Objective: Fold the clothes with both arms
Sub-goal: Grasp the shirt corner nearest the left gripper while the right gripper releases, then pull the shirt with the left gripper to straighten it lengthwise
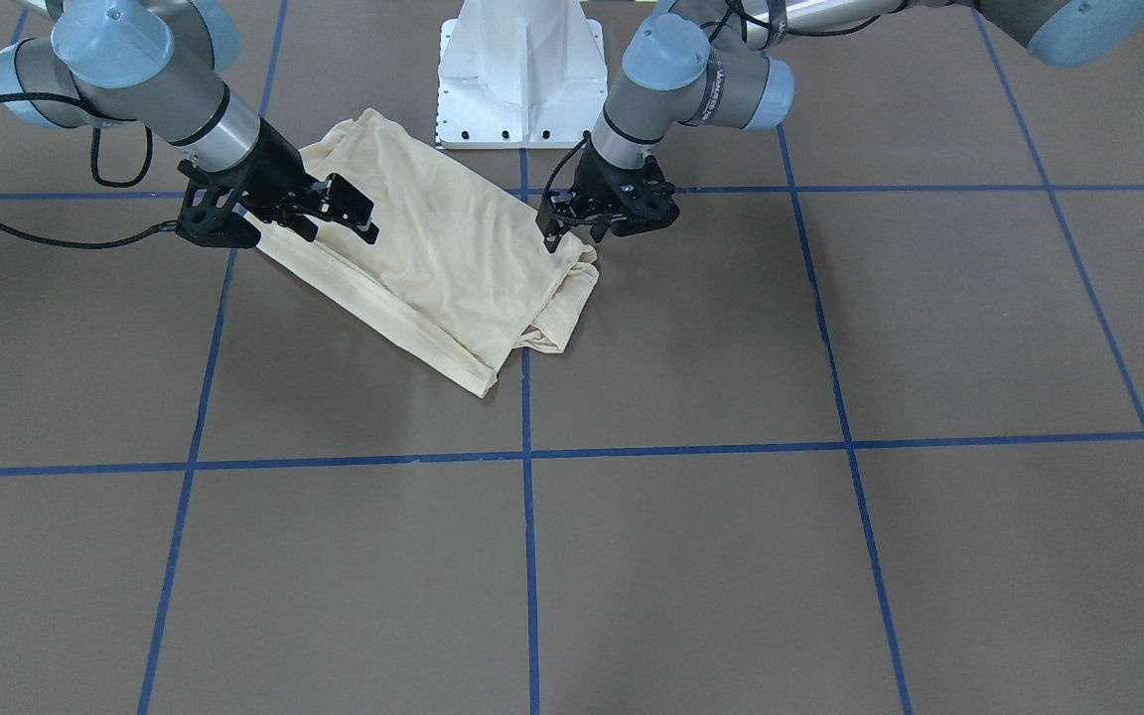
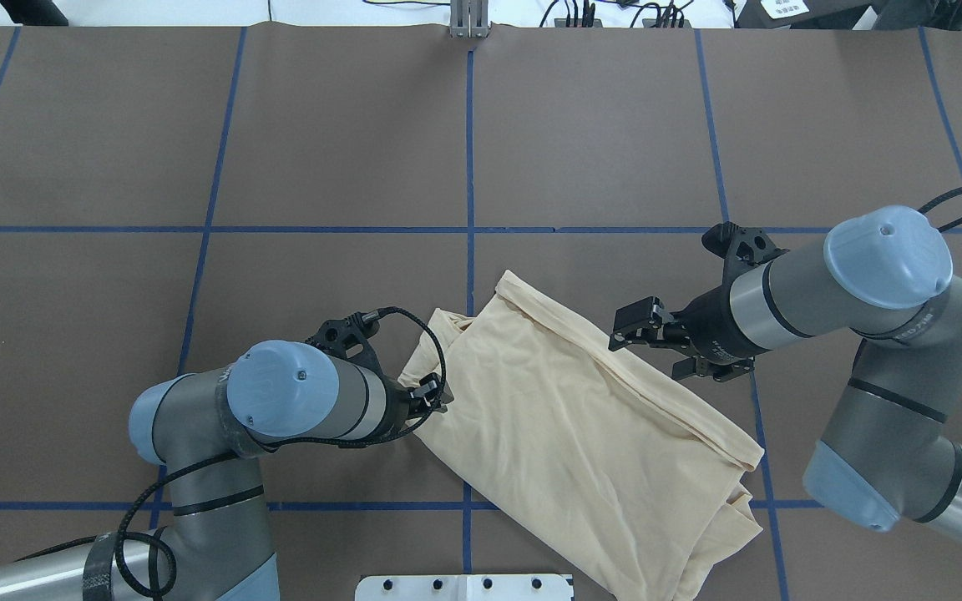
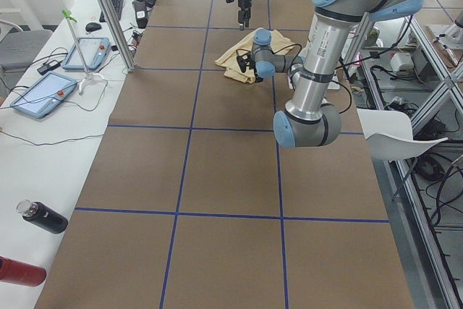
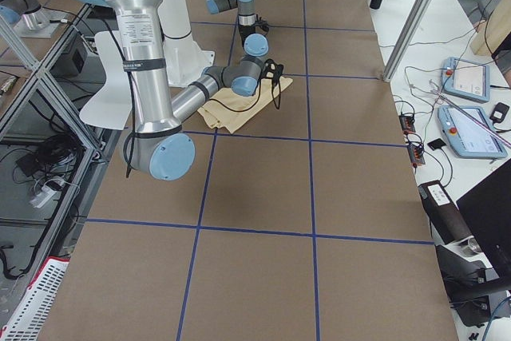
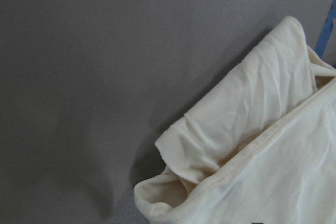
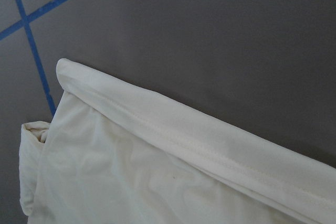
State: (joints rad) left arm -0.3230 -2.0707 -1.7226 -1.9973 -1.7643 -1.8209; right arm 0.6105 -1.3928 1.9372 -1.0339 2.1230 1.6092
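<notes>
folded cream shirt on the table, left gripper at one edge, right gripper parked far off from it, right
No. The right gripper is not far off: the overhead view shows it at the shirt's opposite edge. The rest holds.

Overhead and front cameras look down from opposite sides, sharing the shirt (image 2: 573,417); end cameras stand far off, wrist cameras press close.

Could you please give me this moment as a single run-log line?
shirt: folded oblong, flat on table | left claw: at one edge, grip unclear | right claw: open over opposite edge
</notes>
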